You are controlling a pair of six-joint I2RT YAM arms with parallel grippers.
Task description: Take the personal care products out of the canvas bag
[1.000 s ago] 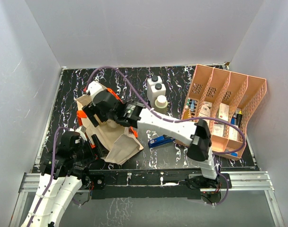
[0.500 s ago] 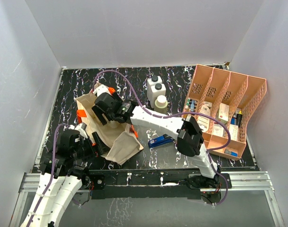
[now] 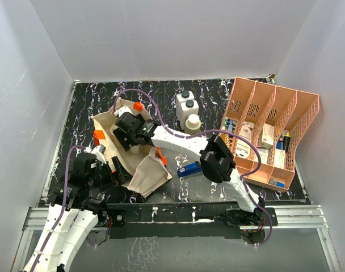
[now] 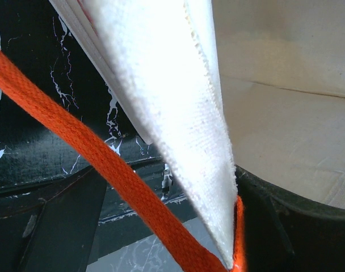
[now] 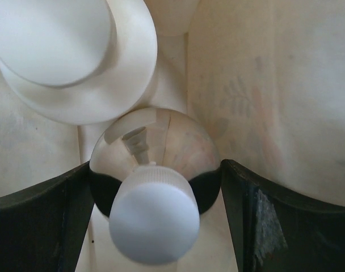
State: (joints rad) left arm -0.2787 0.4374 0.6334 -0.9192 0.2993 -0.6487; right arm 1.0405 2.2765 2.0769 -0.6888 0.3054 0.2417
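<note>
Clenches the right end effector (image 5: 154, 195) on the tiny clear bottle (image 5: 155, 144), deep inside the canvas bag (image 3: 147, 175), just beside a white-capped bottle (image 5: 64, 51). Pinches the bag's rim and orange strap (image 4: 104, 164) in the clenched left end effector (image 4: 169, 215), on the table's (image 3: 93, 96) left side.
</note>
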